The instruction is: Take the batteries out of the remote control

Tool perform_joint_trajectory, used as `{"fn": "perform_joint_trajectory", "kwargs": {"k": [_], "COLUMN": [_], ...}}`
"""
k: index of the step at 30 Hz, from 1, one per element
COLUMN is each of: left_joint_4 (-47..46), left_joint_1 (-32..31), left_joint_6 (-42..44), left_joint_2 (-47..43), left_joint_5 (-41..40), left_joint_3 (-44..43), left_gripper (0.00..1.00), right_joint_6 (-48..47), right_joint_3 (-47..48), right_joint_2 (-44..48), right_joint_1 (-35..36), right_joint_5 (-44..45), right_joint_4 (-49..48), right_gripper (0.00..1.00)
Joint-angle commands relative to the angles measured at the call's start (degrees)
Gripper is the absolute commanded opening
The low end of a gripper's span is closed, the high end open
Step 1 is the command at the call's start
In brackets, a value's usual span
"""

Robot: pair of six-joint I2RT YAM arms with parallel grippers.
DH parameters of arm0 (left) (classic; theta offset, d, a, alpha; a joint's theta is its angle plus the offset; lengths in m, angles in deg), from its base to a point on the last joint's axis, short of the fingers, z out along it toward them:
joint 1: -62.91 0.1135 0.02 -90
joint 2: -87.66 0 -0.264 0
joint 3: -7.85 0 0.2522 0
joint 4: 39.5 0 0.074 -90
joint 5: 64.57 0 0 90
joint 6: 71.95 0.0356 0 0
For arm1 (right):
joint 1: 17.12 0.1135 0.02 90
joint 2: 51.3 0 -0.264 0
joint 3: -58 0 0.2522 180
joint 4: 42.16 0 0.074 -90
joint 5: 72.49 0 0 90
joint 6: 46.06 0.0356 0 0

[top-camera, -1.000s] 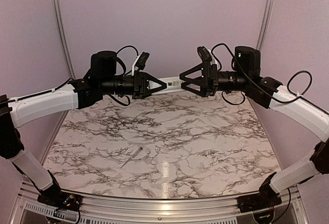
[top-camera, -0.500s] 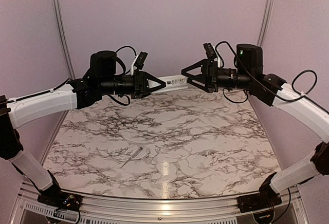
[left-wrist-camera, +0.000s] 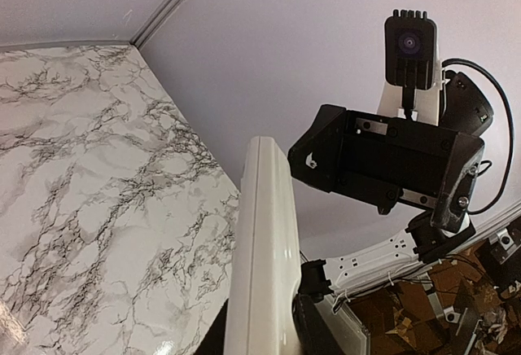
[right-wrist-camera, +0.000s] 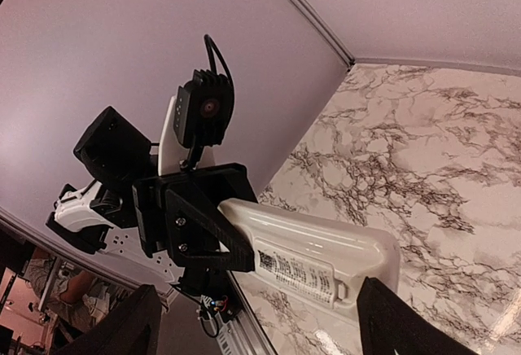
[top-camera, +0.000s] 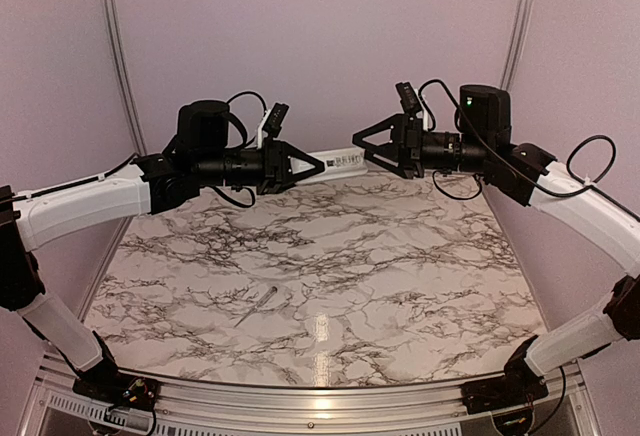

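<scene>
The white remote control (top-camera: 338, 162) hangs in the air over the table's far edge, held by one end in my left gripper (top-camera: 314, 166), which is shut on it. In the left wrist view the remote control (left-wrist-camera: 264, 249) shows edge-on. In the right wrist view the remote control (right-wrist-camera: 313, 251) shows its back, with a printed label and a closed cover with a latch. My right gripper (top-camera: 366, 150) stands open just beyond the free end, touching nothing. The batteries are hidden.
A thin pale grey stick (top-camera: 257, 306) lies on the marble table (top-camera: 400, 266), left of centre. Lilac walls close in the back and both sides. Both arms reach inward high above the tabletop.
The right gripper has rolled at the wrist and drawn slightly up and to the right, away from the remote's free end. The left gripper and remote have stayed put.
</scene>
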Motion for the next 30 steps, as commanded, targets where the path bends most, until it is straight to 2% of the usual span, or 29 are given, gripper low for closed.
{"fn": "perform_joint_trajectory", "kwargs": {"k": [1,12,30], "left_joint_4": [0.2,-0.1,-1.5], "left_joint_1": [-0.4,-0.4,-0.5], "left_joint_6": [-0.2,-0.3,-0.5], "left_joint_2": [-1.1,-0.6,-0.5], "left_joint_5": [-1.5,-0.8,0.1], "left_joint_3": [-1.1,-1.4,-1.4], "left_gripper": [0.00,0.00,0.00], "right_joint_6": [0.2,1.0,-1.2], "right_joint_3": [1.1,0.9,2.0], "right_joint_2": [-0.1,-1.8,-3.9], "right_joint_1": [0.2,1.2,1.9], "right_joint_5": [-0.7,-0.2,2.6], "right_joint_4": [-1.9,-2.8,1.4], "right_gripper": [0.82,0.81,0.81]}}
